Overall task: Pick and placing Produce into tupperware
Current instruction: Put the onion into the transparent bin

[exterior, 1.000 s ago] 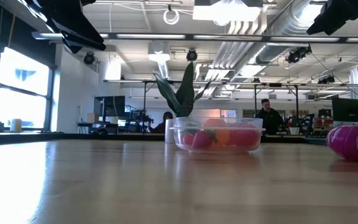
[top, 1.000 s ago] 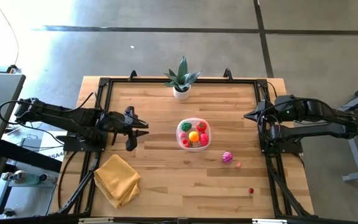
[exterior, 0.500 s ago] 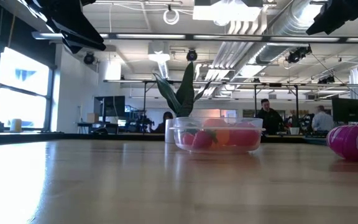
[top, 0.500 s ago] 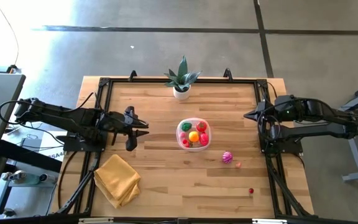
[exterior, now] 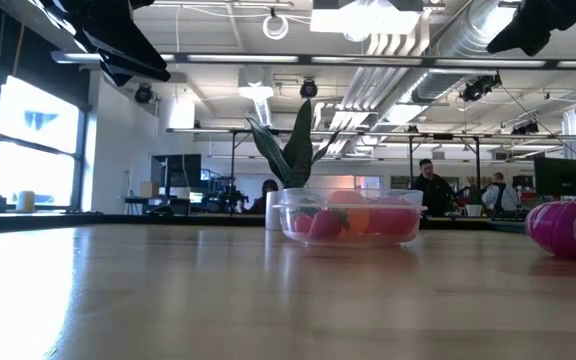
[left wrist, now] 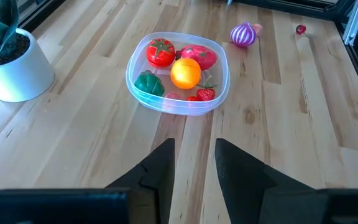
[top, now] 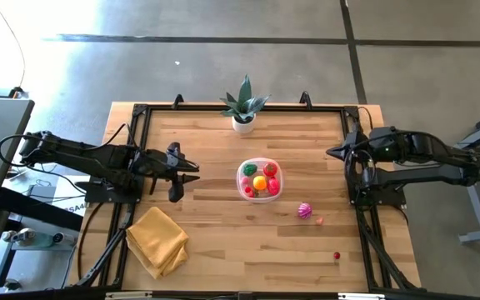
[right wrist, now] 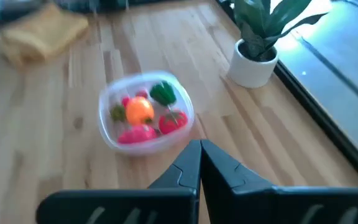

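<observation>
The clear tub [top: 239, 178] stands mid-table, holding several toy pieces: a red tomato [left wrist: 160, 51], an orange one [left wrist: 185, 73], a green one [left wrist: 146, 82] and other red ones. A magenta piece [top: 305, 210] lies on the wood to the tub's near right, with a tiny pinkish piece [top: 319, 220] beside it. A tiny red piece [top: 337, 256] lies nearer the front edge. My left gripper [top: 188, 172] hangs open and empty left of the tub. My right gripper [top: 330, 153] is shut and empty near the right edge.
A potted green plant in a white pot [top: 243, 110] stands at the far edge behind the tub. A folded yellow cloth [top: 157, 240] lies at the near left. Black frame rails [top: 352, 167] run along the table's sides. People show in the room beyond the table [exterior: 431, 185].
My right arm has shifted slightly above the table's right side, its gripper still shut. The tub and the loose pieces have kept still. A person has walked through the room beyond the table.
</observation>
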